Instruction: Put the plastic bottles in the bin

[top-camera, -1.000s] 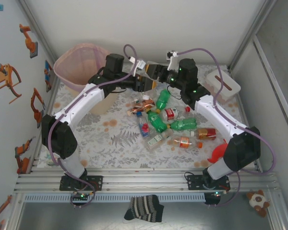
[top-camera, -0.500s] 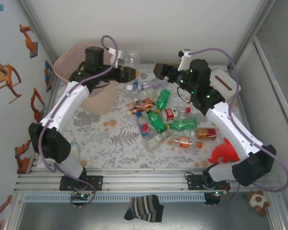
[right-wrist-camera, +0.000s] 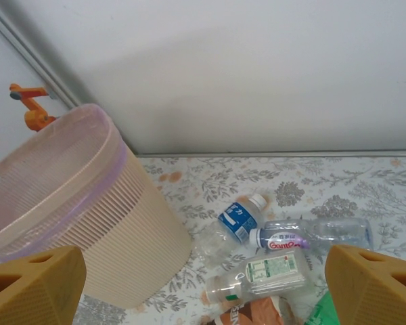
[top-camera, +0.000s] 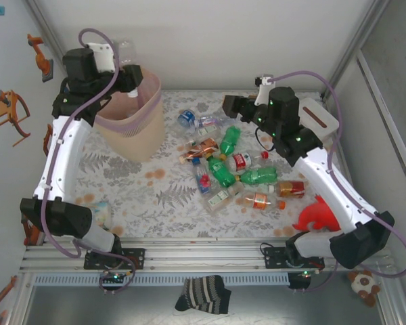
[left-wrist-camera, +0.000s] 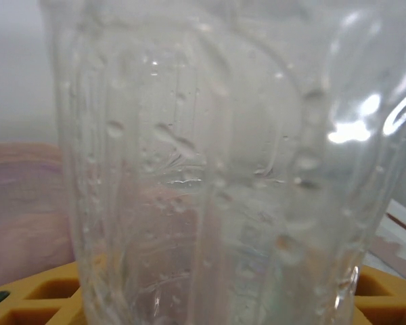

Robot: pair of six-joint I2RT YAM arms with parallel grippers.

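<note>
Far-left corner, top external view: left gripper [top-camera: 127, 73] high over the bin [top-camera: 139, 139], clamped on a clear bottle [top-camera: 126, 49]; this bottle is above the bin's open mouth, not inside it
Bin: pale pink, translucent, ribbed band under the rim, upright at the far left of the floral table [top-camera: 142, 203]
Table centre: loose plastic bottles [top-camera: 240, 160] lying on their sides in a cluster, right of the bin and apart from it; they include three green bottles [top-camera: 229, 139], several clear ones with red, orange or blue labels
Right gripper [top-camera: 230, 105]: hovering at the far edge of the cluster, pointing left
White box [top-camera: 314, 116] with a slot: far right, beside the right arm
Red toy [top-camera: 314, 215]: near right of the table
Striped sock [top-camera: 203, 292] and small plush [top-camera: 361, 281]: on the floor, nearer than the arm bases

Left wrist view: clear bottle [left-wrist-camera: 210, 169] upright and close to the lens, droplets on its wall, gripped between yellow finger pads [left-wrist-camera: 34, 305] at its lower left and lower right

Right wrist view: right gripper [right-wrist-camera: 203, 284] released, orange fingers [right-wrist-camera: 34, 284] wide apart, nothing held between them
Beyond: bin [right-wrist-camera: 74, 203] at left; near its base, on the table, a blue-labelled bottle [right-wrist-camera: 235, 220], a red-labelled bottle [right-wrist-camera: 311, 235] and a green-and-white-labelled bottle [right-wrist-camera: 260, 269], all lying flat
</note>
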